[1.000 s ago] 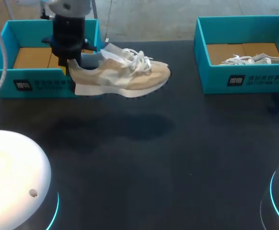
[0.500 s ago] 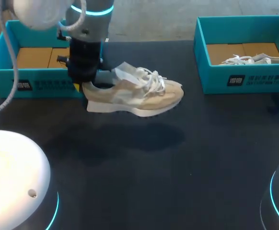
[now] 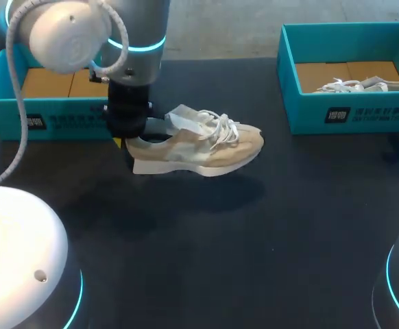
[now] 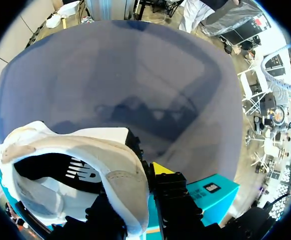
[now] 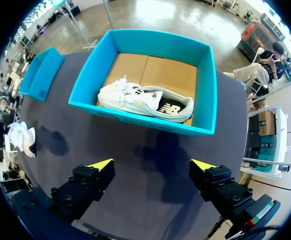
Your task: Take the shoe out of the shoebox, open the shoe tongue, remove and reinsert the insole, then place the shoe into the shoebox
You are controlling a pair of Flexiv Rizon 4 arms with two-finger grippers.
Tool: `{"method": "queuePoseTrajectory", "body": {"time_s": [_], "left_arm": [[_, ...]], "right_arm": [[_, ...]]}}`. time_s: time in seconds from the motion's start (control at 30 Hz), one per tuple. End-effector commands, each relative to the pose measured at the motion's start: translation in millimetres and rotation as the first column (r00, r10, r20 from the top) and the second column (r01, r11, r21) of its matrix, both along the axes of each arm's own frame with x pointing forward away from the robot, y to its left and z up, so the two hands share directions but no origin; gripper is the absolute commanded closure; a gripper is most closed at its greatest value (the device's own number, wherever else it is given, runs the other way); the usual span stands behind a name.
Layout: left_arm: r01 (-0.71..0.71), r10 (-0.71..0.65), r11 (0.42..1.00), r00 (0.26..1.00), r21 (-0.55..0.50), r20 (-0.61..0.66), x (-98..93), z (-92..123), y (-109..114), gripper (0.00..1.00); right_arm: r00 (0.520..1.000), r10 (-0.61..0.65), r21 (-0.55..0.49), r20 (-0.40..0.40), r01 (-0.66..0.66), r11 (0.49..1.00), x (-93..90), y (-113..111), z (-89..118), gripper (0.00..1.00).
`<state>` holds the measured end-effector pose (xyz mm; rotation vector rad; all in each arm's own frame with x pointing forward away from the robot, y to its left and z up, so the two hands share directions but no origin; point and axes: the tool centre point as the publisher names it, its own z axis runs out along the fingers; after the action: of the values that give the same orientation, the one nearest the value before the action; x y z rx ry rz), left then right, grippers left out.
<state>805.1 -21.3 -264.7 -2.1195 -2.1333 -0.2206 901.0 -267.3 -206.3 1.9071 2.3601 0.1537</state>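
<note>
The left gripper's (image 4: 144, 185) fingers clamp the heel rim of the beige shoe (image 3: 199, 145), holding it over the table (image 3: 206, 260) just beside the left box (image 3: 55, 123). The right gripper (image 5: 153, 167) hangs spread and grips nothing, near the other box (image 5: 150, 125), which holds a white shoe (image 5: 143, 102).

Open surface (image 3: 206, 260) lies from 4 to 8 o'clock of the shoe (image 3: 199, 147). The left shoebox (image 3: 7, 116) blocks at 10 o'clock and the right shoebox (image 3: 378, 113) at 2.

We saw a dark table (image 3: 206, 260), a blue box (image 3: 302, 113) standing near its far right edge, a white shoe (image 3: 354, 84) with white laces lying inside that box, brown card (image 3: 319, 72) lining the box floor under it.
</note>
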Motion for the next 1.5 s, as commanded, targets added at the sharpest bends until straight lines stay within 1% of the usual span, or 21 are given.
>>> {"method": "queuePoseTrajectory", "body": {"time_s": [0.03, 0.17, 0.4, 0.6, 0.8, 1.23, 1.5], "left_arm": [[-0.007, 0.007, 1.0, 1.0, -0.003, -0.009, -1.5, -13, -2, 1.0], [-0.017, 0.017, 1.0, 1.0, 0.001, -0.024, -7.5, -27, -4, 1.0], [-0.017, 0.017, 1.0, 0.998, 0.004, -0.059, -28.7, -53, -15, 1.0], [-0.013, 0.014, 1.0, 0.998, 0.015, -0.058, -41.0, -68, -23, 1.0], [-0.006, 0.007, 1.0, 0.999, 0.018, -0.053, -48.3, -81, -25, 1.0], [-0.005, 0.007, 1.0, 0.999, 0.025, -0.048, -60.8, -115, -20, 1.0], [-0.014, 0.017, 0.999, 0.997, 0.038, -0.072, -64.3, -127, -17, 1.0]], "right_arm": [[1.0, 0.001, 0.001, 0.0, -0.001, 1.0, 0.2, 0, 0, 0.0], [1.0, 0.001, 0.001, 0.0, -0.001, 1.0, 0.2, 0, 0, 0.0], [1.0, 0.001, 0.001, 0.0, -0.001, 1.0, 0.2, 0, 0, 0.0], [1.0, 0.001, 0.001, 0.0, -0.001, 1.0, 0.2, 0, 0, 0.0], [1.0, 0.001, 0.001, 0.0, -0.001, 1.0, 0.2, 0, 0, 0.0], [1.0, 0.001, 0.001, 0.0, -0.001, 1.0, 0.2, 0, 0, 0.0], [1.0, 0.001, 0.001, 0.0, -0.001, 1.0, 0.2, 0, 0, 0.0]]}}
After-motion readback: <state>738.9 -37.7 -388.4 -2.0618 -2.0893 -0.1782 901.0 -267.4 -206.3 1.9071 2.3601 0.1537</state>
